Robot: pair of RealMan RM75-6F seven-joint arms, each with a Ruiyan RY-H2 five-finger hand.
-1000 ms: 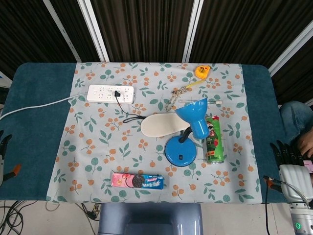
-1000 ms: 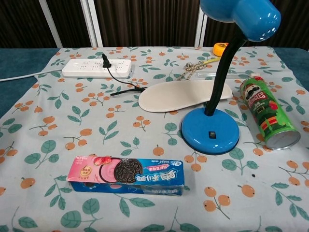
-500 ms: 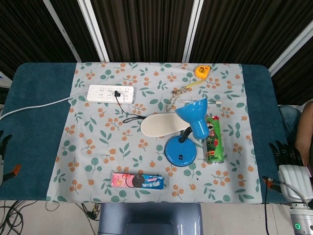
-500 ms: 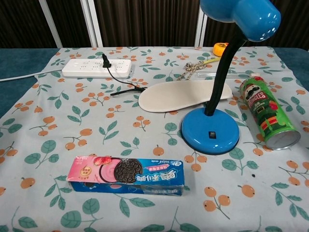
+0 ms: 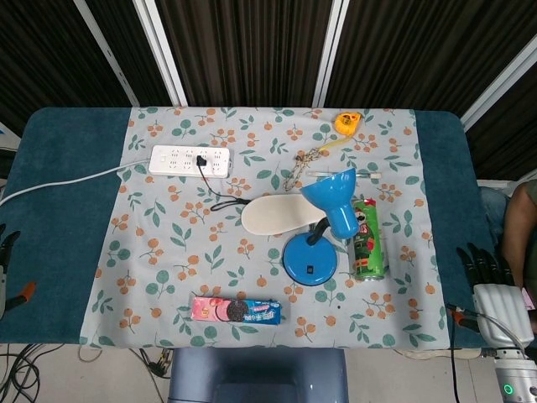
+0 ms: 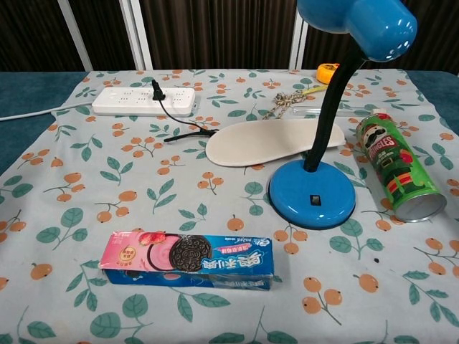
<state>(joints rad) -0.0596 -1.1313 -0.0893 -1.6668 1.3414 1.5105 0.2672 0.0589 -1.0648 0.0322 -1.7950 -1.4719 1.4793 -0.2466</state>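
Observation:
My right hand (image 5: 488,280) hangs off the table's right edge in the head view, its dark fingers (image 5: 477,260) spread and holding nothing; the green Pringles can (image 5: 367,239) (image 6: 398,175) lying on the cloth is the nearest thing to it. Only the dark fingers of my left hand (image 5: 7,250) show at the far left edge, stretched out with nothing in them. A blue desk lamp (image 5: 309,260) (image 6: 312,193) stands mid-table. An Oreo pack (image 5: 236,311) (image 6: 188,260) lies near the front edge. The chest view shows neither hand.
A white power strip (image 5: 190,160) (image 6: 143,101) with a black plug sits at the back left. A white shoe insole (image 5: 277,214) (image 6: 265,141) lies behind the lamp. A yellow tape measure (image 5: 346,122) and a chain (image 5: 300,164) lie further back. A person (image 5: 522,227) sits at the right.
My right hand has drifted slightly left toward the table edge. The person at the right edge has shifted. The things on the table have not moved.

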